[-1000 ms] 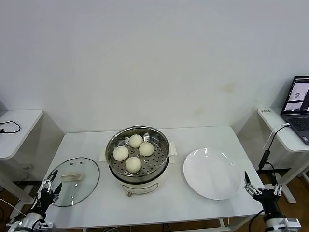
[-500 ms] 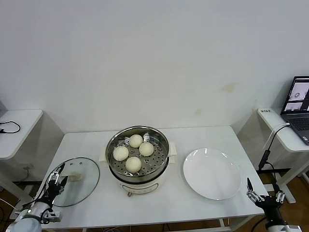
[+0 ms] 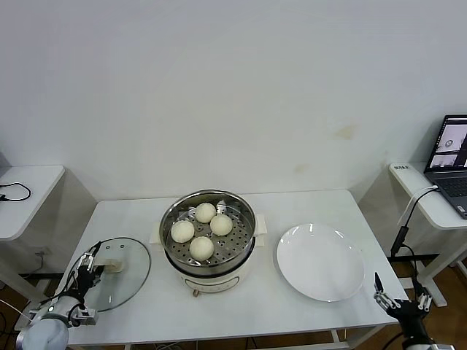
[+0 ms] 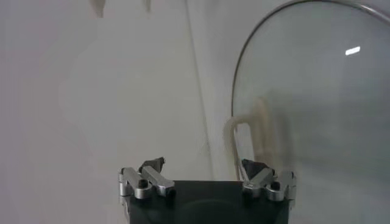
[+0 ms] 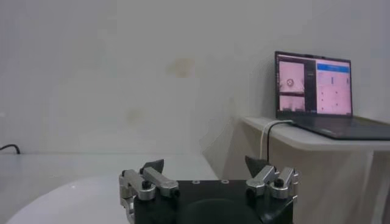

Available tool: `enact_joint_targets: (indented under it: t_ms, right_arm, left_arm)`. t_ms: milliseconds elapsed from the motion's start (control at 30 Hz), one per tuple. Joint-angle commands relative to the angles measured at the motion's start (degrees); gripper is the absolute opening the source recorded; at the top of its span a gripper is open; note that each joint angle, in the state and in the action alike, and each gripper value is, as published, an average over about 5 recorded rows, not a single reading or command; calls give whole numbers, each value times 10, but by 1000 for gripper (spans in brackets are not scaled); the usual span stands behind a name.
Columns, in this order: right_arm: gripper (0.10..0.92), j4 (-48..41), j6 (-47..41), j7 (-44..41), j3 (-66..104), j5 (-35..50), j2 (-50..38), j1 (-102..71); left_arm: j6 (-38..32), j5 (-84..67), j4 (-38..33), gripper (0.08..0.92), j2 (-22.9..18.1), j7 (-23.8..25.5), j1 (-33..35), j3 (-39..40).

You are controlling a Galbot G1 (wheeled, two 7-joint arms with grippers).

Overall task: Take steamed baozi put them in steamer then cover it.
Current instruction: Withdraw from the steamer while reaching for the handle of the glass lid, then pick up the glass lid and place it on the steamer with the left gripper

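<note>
Four steamed baozi [image 3: 202, 227] sit inside one steamer [image 3: 209, 240], which stands uncovered at the table's [image 3: 241, 299] centre. One glass lid [image 3: 111, 273] lies flat on the table, close beside the steamer. The left gripper [image 3: 89, 264] hovers over the lid's near edge, fingers [image 4: 152, 173] apart, the lid handle [image 4: 248, 137] just ahead of them. One empty plate [image 3: 320, 261] lies beside the steamer. The right gripper [image 3: 398, 297], fingers [image 5: 154, 173] spread, sits at the table's corner, partly cut off by the frame edge. One laptop [image 5: 315, 91] stands beyond those fingers.
</note>
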Motion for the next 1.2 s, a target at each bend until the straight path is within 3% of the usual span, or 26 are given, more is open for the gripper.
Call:
enact_joint_targets:
  t_ms: [33,267,667,1000,1200]
  right_arm:
    - [823,-2,1,0,-1,-2,3,-2]
    - [823,-5,3,-1,-3,-4,5,-1]
    - [823,-5,3,-2,-5,-6,7,0]
    - [823,-4,3,-3,-14,-10,4,1]
    - [823,-4,1,-7,-33,-18,0,6]
  left_arm:
    - [1,-1,17,823,1,1,-21,5]
    - [1,-4,34,790,1,3,-27,9]
    - [1,-21,29,455,-5,-16,-21,7]
    - [12,-52,-51,174,1,-41,25,-24]
    - [76,-107,-146,147,23,-20,77,-53]
